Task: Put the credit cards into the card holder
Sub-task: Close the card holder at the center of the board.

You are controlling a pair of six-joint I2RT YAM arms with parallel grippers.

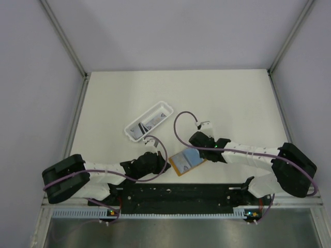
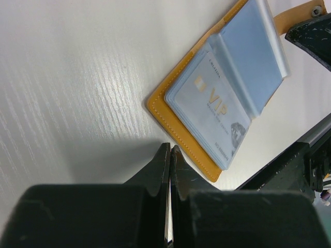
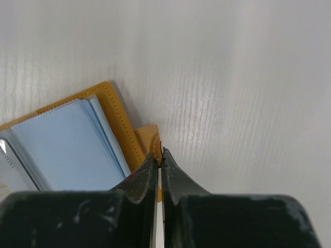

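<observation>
- The card holder [image 1: 186, 161] lies open on the white table [image 1: 232, 103], near the table's near edge and between the two grippers.
- Its orange-tan cover is spread flat, inner side up. A stack of clear, bluish sleeves [image 2: 253, 46] is bound along the fold.
- One credit card [image 2: 212, 103] is seated in the sleeve on the near half of the holder. It is pale, with gold "VIP" lettering and a small dark emblem at one corner. The upper sleeves on the other half are seen to hold nothing. The lower ones are hidden.
- A long white tray [image 1: 129, 133] lies at an angle further back on the table, to the left of the holder and apart from it.
- Further cards [image 1: 147, 123] lie in the tray, showing as grey and dark patches. Their number cannot be told.
- The left gripper [image 2: 170, 151] is placed just beside the outer edge of the holder's cover. Its jaws are pressed together, with nothing seen between them.
- The right gripper [image 3: 161, 154] is placed at the holder's right edge, where a small orange tab [image 3: 147, 137] juts from the cover. Its jaws are pressed together, with the tips at the tab's edge. Whether the tab is pinched cannot be told.
</observation>
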